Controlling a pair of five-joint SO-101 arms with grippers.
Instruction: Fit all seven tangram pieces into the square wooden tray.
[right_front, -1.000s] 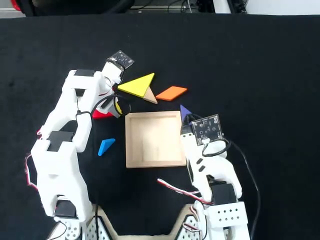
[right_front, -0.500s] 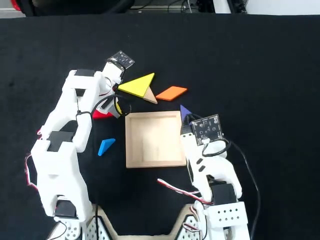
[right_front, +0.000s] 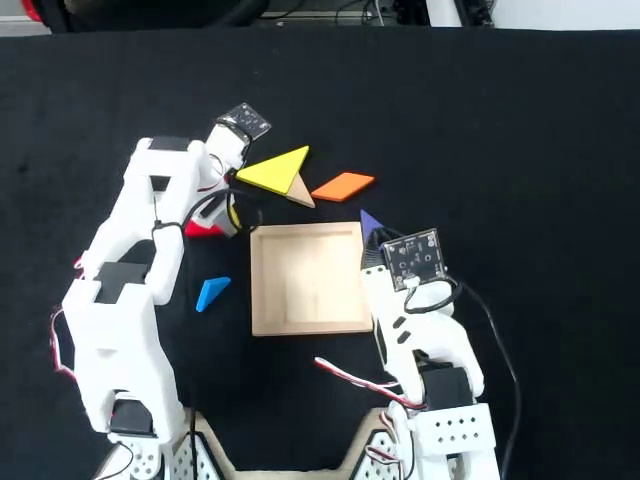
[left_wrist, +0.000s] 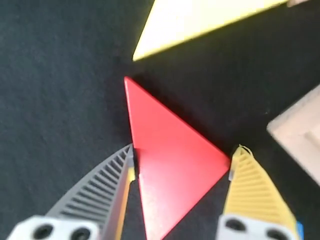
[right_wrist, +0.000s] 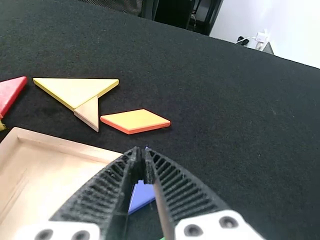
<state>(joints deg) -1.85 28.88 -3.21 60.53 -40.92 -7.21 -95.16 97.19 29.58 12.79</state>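
A red triangle (left_wrist: 170, 155) lies flat on the black table just left of the square wooden tray (right_front: 258, 280). My left gripper (left_wrist: 185, 150) is shut on it, the grey finger touching one edge and the yellow finger the opposite corner. A yellow triangle (right_front: 275, 170), a small tan triangle (right_front: 300, 192) and an orange parallelogram (right_front: 343, 186) lie behind the tray. A purple triangle (right_front: 370, 222) sits at the tray's far right corner, and my right gripper (right_wrist: 143, 152) hangs shut and empty over it. A blue piece (right_front: 212, 292) lies left of the tray. Nothing is in the tray.
The arm bases (right_front: 300, 450) stand at the table's near edge. Open black cloth stretches to the right of the tray and across the far side of the table.
The left gripper's yellow finger has drawn in slightly toward the red triangle. The right arm and the pieces have not moved.
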